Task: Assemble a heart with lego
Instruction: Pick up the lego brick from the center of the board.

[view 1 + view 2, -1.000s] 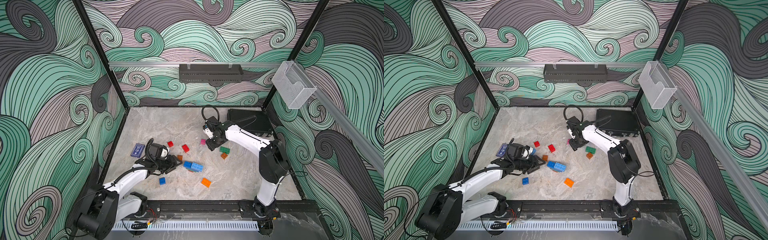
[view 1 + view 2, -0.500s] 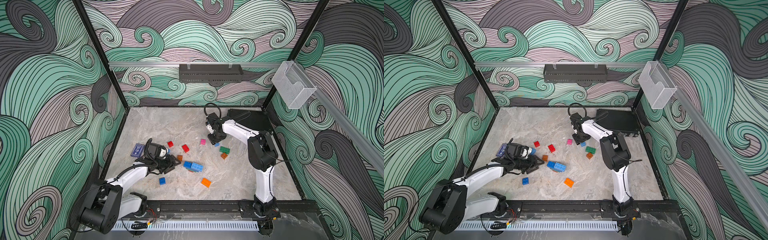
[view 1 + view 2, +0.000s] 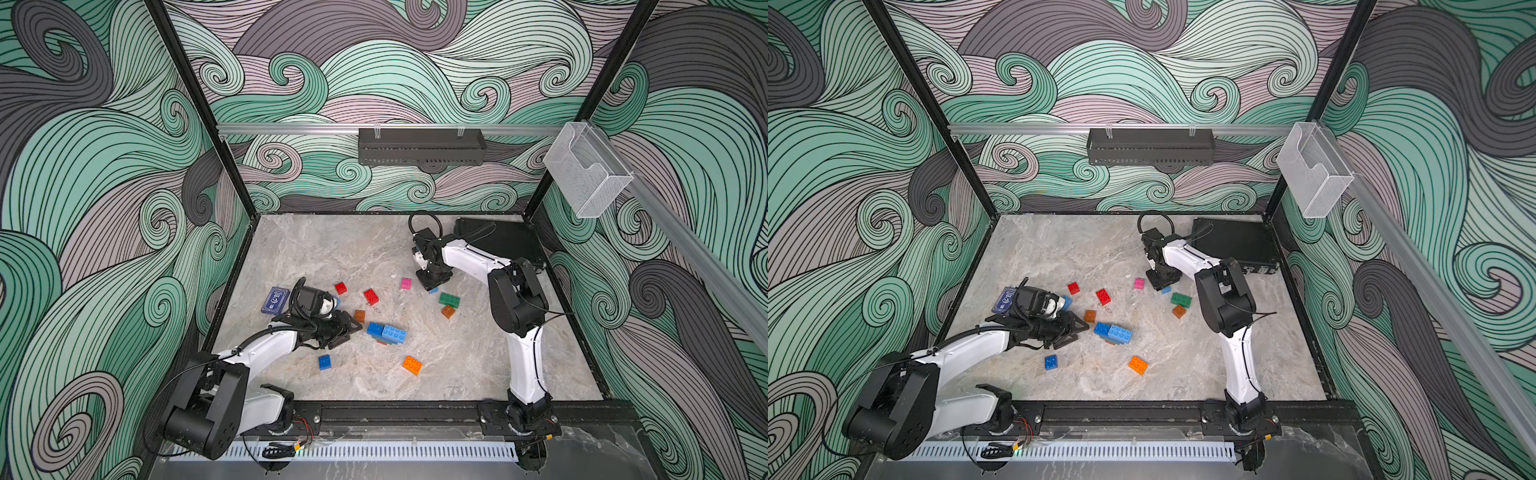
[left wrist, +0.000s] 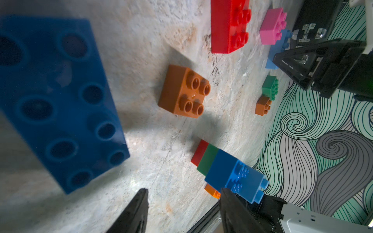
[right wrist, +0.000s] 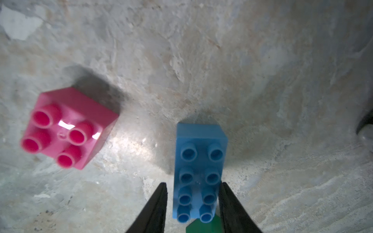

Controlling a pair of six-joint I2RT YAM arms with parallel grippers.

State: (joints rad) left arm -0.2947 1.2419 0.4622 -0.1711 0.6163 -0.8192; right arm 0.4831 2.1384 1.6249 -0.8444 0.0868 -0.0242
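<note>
The right hand (image 3: pixel 431 283), right of centre in both top views, points down at the surface (image 3: pixel 332 249), its jaws parted and standing astride a light blue brick (image 5: pixel 199 171). In the right wrist view one finger (image 5: pixel 227 201) meets the brick's side, while a sliver of surface shows at the other. That brick lies flat, studs up. A pink brick (image 5: pixel 66 133) sits apart from it, and a green brick (image 3: pixel 449 299) lies just lower right of the hand in the top views. The left hand (image 3: pixel 350 328), left of centre, is low and slanted, jaws apart with nothing between them, its tips toward the stack (image 3: pixel 386 332) of blue bricks over green and red at mid-frame. A brown brick (image 4: pixel 183 91) sits just above those tips in the top views and a red brick (image 3: pixel 371 296) higher still. An orange brick (image 3: pixel 412 365) and a blue square (image 3: pixel 324 362) lie lower down. In the left wrist view a dark blue brick (image 4: pixel 50 100) looms blurred beside the fingers, not between them. The card box (image 3: pixel 275 300) lies at the left edge.
</note>
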